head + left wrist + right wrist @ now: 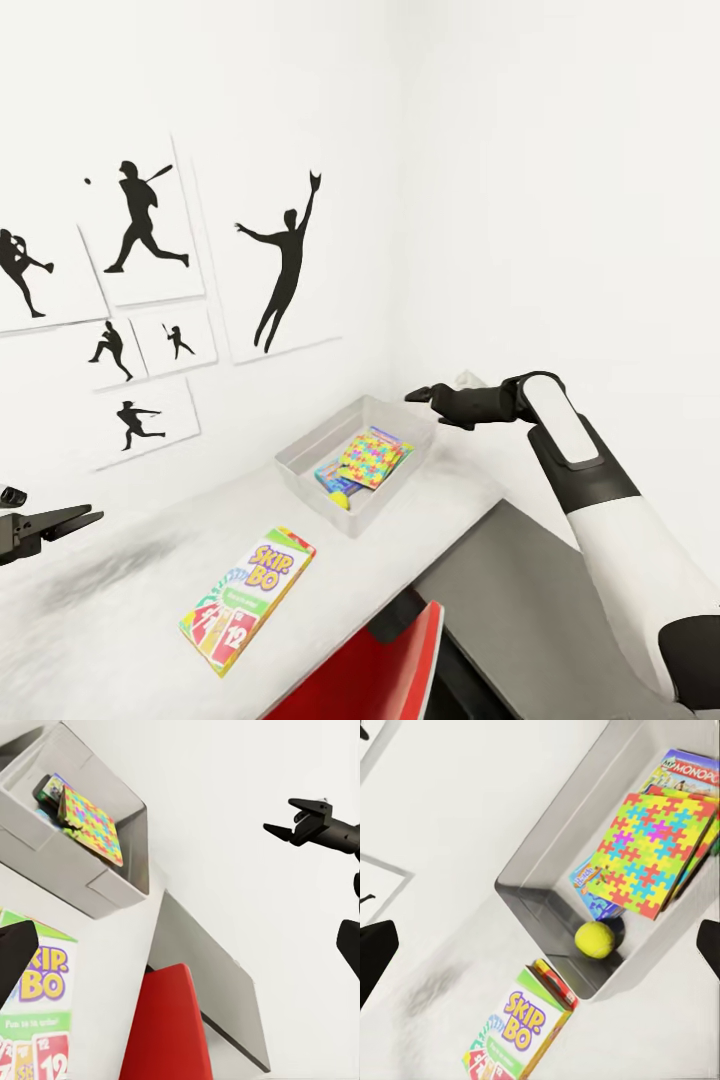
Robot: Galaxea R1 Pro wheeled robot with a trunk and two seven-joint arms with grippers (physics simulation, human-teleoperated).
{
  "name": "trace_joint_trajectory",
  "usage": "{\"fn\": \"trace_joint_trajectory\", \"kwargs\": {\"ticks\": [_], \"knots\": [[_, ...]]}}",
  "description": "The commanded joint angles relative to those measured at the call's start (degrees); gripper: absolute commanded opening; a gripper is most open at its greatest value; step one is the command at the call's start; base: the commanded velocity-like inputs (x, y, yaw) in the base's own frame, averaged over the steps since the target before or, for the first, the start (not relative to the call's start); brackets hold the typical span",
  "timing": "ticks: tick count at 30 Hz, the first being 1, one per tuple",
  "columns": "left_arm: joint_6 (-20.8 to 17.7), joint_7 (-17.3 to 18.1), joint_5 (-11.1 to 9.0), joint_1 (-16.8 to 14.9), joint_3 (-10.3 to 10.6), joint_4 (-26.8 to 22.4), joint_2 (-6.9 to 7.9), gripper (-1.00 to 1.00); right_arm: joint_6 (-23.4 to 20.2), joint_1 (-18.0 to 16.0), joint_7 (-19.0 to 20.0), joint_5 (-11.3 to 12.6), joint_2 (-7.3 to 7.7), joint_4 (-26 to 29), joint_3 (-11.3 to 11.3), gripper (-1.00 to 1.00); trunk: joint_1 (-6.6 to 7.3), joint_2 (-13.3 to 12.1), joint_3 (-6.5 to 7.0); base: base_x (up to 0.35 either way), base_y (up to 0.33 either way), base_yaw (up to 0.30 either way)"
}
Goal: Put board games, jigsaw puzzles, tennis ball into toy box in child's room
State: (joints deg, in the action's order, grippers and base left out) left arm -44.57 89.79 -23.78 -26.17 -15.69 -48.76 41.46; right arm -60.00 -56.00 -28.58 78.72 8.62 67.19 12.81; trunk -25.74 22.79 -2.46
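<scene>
The toy box (pixel 300 468) stands at the far end of the table (pixel 110 610). Inside lie the multicoloured jigsaw puzzle (pixel 656 851), the Monopoly box (pixel 690 772) partly under it, a blue game box (pixel 587 881) and the tennis ball (pixel 595 939). The Skip-Bo box (pixel 248 597) lies flat on the table in front of the toy box. My right gripper (pixel 415 395) hovers open and empty above the toy box's far right corner. My left gripper (pixel 60 512) hangs open over the table's left part, well away from Skip-Bo (pixel 37 1012).
A red chair (pixel 385 665) is tucked under the table's near edge. A lower dark-grey side desk (pixel 530 600) adjoins the table on the right, under my right arm. White walls with black sports silhouettes (pixel 285 265) close the corner behind the toy box.
</scene>
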Motion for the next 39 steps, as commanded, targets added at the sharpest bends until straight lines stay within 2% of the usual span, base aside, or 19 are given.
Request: {"fn": "trace_joint_trajectory", "kwargs": {"ticks": [1,12,22,25,36,39], "knots": [[-0.61,0.21,-0.01,-0.02,0.01,-0.02,0.02,1.00,0.00,-0.08,-0.59,0.52,-0.02,0.04,0.17,1.00,-0.04,0.13,-0.06,-0.001,0.001,-0.186],[-0.61,0.21,0.01,-0.02,0.04,-0.02,0.02,1.00,0.00,-0.22,-0.76,0.11,-0.63,0.12,0.77,1.00,-0.04,0.13,0.83,-0.014,0.000,-0.191],[-0.61,0.21,0.02,-0.02,0.05,-0.02,0.02,1.00,0.00,-0.25,-0.81,-0.09,-0.70,0.11,5.65,1.00,-0.04,0.13,1.63,-0.104,0.000,-0.132],[-0.61,0.21,0.03,-0.02,0.05,-0.02,0.02,1.00,0.00,-0.24,-0.84,-0.12,-0.78,0.08,6.17,1.00,-0.04,0.13,1.76,-0.021,0.000,0.013],[-0.61,0.21,0.04,-0.02,0.05,-0.02,0.02,1.00,0.00,-0.17,-0.79,-0.17,-2.02,0.11,6.87,1.00,-0.04,0.13,1.85,-0.009,0.002,0.003],[-0.61,0.21,0.04,-0.02,0.05,-0.02,0.02,1.00,0.00,-0.17,-0.88,-0.29,-3.08,0.07,8.09,1.00,-0.04,0.13,1.86,-0.064,0.040,0.002]]}}
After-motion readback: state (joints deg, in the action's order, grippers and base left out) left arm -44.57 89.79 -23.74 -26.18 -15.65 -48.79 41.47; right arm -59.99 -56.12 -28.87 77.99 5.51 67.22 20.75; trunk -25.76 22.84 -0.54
